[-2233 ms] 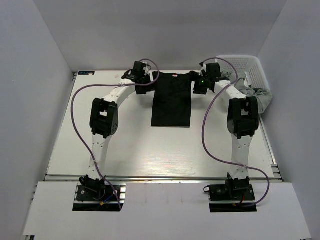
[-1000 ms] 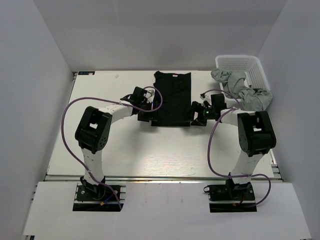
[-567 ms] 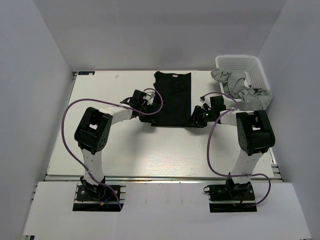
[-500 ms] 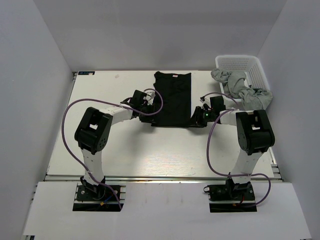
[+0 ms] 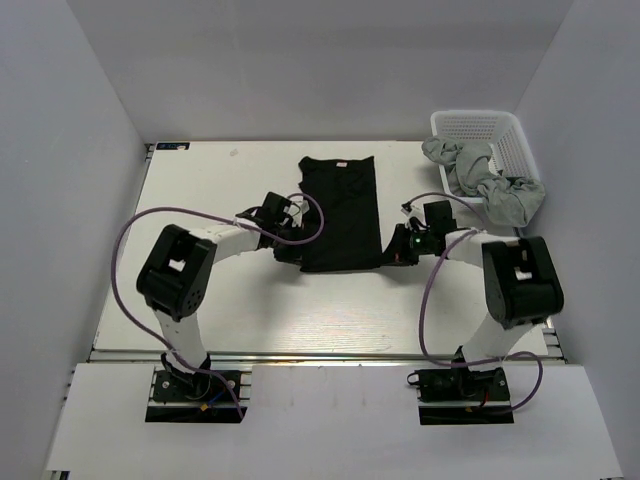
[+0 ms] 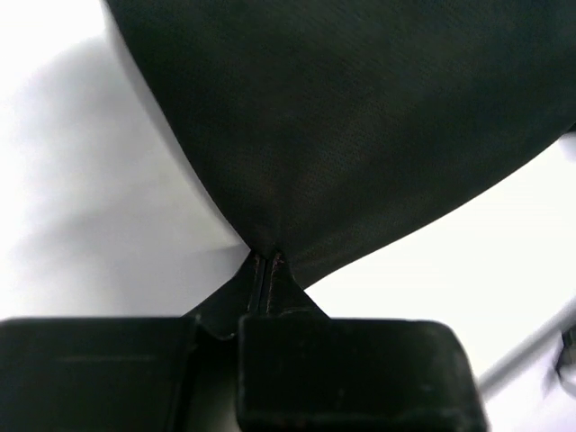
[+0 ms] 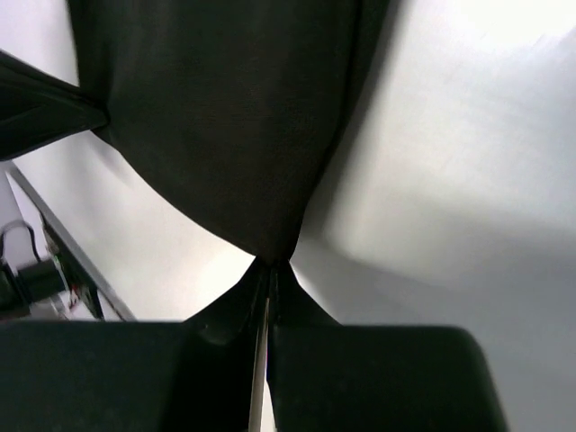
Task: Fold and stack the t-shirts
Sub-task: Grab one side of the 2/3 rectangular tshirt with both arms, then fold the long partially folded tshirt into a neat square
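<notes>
My arms bent low, left gripper [image 5: 293, 253] and right gripper [image 5: 394, 254] clenched on near corners of the black t-shirt [image 5: 340, 210], cloth drawn taut

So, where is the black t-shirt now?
In the top view, the black t-shirt lies centrally between the left pincer and right pincer, which pinch its near corners.

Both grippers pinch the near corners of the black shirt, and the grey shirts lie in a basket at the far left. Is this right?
No. The basket is at the far right, as the top view shows. The left gripper and right gripper do pinch the near corners of the black shirt.
</notes>
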Robot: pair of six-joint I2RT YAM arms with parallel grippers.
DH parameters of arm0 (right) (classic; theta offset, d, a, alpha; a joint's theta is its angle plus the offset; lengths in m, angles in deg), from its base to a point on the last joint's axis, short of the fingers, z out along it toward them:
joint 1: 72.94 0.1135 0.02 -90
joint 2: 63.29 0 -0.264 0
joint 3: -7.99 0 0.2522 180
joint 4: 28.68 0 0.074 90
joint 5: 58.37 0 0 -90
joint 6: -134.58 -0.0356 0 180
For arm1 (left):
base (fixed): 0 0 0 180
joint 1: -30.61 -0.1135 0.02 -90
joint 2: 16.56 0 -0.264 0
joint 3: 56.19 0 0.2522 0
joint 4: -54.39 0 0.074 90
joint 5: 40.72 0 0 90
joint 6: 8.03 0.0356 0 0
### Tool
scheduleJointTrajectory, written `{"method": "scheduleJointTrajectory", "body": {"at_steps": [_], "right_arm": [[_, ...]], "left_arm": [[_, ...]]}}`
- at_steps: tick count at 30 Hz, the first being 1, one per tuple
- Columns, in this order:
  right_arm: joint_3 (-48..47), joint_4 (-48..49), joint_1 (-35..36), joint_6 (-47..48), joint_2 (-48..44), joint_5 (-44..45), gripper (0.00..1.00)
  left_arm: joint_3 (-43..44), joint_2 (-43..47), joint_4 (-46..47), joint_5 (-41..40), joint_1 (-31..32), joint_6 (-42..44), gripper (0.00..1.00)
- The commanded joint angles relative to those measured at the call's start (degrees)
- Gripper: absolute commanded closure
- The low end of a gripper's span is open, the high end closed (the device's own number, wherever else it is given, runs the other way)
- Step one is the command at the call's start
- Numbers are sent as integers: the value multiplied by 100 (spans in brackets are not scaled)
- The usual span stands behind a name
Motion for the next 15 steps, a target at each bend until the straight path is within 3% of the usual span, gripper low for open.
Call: {"method": "scheduleJointTrajectory", "body": {"at_steps": [1, 6, 15], "right_arm": [[384, -594, 88, 448, -1014, -130, 100], [711, -1560, 141, 835, -2192, -208, 100], [571, -3160, 141, 1486, -3967, -1228, 100]], "left_arm": [[-368, 903, -633, 385, 106, 105, 100], [-746, 1904, -861, 1142, 220, 158, 100], [-1099, 3521, -1653, 2310, 273, 88, 100]]}}
